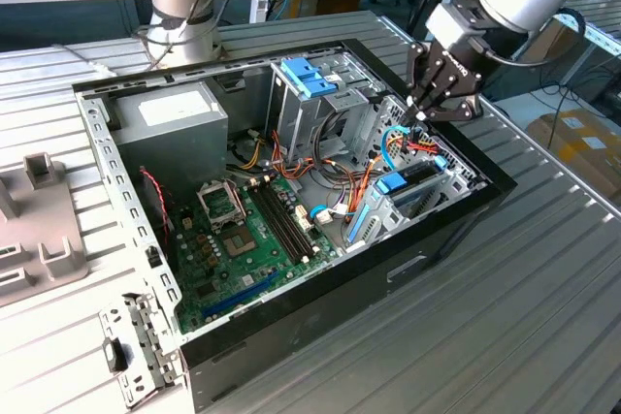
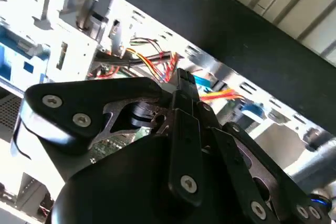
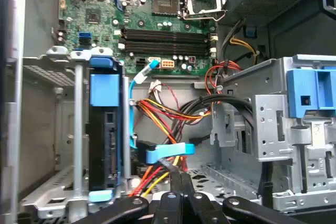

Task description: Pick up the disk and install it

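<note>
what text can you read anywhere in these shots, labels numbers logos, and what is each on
No text here can be read and quoted.
Label on the power supply in the exterior view: print too small to read.
Markings on the motherboard in the first wrist view: too small to read.
White sticker on the metal cage: blurred.
The disk: no readable print on its visible face.
</note>
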